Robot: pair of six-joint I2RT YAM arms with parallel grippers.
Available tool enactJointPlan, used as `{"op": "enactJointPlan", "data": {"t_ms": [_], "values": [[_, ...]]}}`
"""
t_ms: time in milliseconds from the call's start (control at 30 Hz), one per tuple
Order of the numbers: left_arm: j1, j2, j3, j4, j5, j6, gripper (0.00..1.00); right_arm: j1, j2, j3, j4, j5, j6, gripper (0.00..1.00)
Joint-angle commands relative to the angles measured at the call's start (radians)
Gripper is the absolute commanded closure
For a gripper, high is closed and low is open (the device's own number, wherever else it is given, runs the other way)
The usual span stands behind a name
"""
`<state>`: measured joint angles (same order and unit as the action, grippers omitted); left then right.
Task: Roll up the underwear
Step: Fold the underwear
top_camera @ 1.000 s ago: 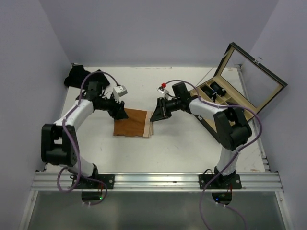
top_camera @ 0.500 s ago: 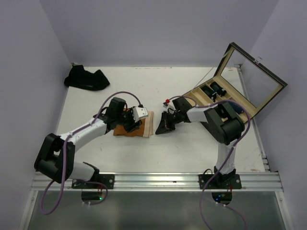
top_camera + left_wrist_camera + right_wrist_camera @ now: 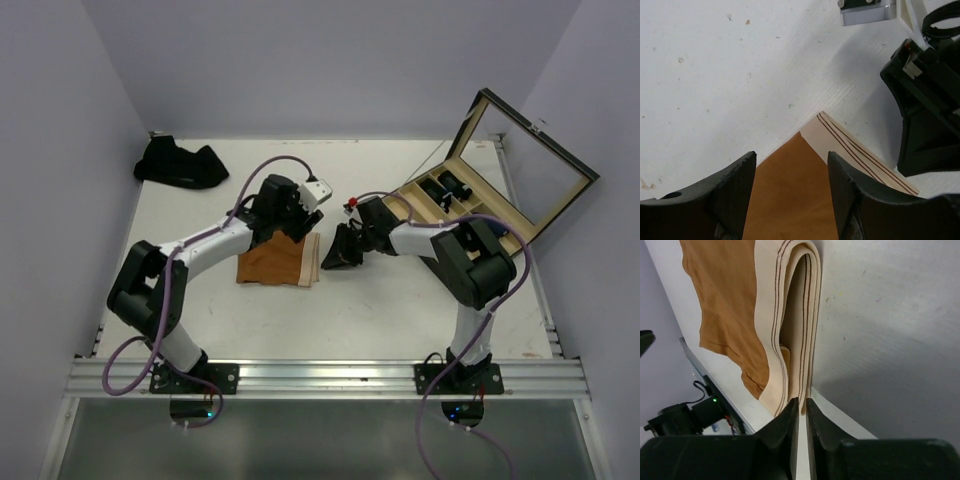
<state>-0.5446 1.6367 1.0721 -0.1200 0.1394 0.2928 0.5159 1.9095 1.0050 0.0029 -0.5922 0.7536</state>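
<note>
Half a second has taken the left claw off the middle of the rust-orange underwear and toward the cloth's far right corner, with its arm swung further from the near edge of the desk. The right claw has edged only slightly toward the far edge and stays at the cloth's right side. The cloth itself has not moved.

The left claw stands open, its two fingers hovering above the cloth, short of that pointed corner, without closing on it. The right claw's jaws are drawn almost together, tips at the end of the folded cream waistband; whether they pinch it I cannot tell.

The orange underwear lies flat and folded near the desk's middle. Its long axis runs left to right, and the waistband forms the right end, its stripes running from near to far.

Counted: one orange piece; one dark heap of cloth in the far left corner, its pieces not countable; one wooden box with its lid raised, by the right edge; two arms.
</note>
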Motion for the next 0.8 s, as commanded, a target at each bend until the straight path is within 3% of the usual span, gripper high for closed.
{"op": "enactJointPlan", "data": {"t_ms": [0, 67, 133, 233, 467, 767], "values": [[-0.017, 0.025, 0.048, 0.023, -0.112, -0.09, 0.37, 0.021, -0.024, 0.02, 0.003, -0.039, 0.025, 0.88], [-0.018, 0.023, 0.045, 0.022, -0.126, -0.101, 0.37, 0.015, -0.044, -0.046, 0.207, -0.106, 0.116, 0.95], [-0.017, 0.014, 0.043, 0.014, -0.132, -0.107, 0.37, 0.015, -0.063, -0.081, 0.279, -0.121, 0.124, 1.0], [-0.017, 0.0, 0.028, 0.022, -0.126, -0.11, 0.39, 0.016, -0.072, -0.115, 0.342, -0.135, 0.159, 1.0], [-0.021, 0.032, 0.054, 0.017, -0.087, -0.136, 0.4, 0.019, -0.004, -0.098, 0.333, -0.107, 0.144, 1.0], [-0.032, 0.074, 0.081, -0.004, -0.112, -0.139, 0.38, 0.03, 0.057, -0.048, 0.201, -0.058, 0.075, 1.0]]}}
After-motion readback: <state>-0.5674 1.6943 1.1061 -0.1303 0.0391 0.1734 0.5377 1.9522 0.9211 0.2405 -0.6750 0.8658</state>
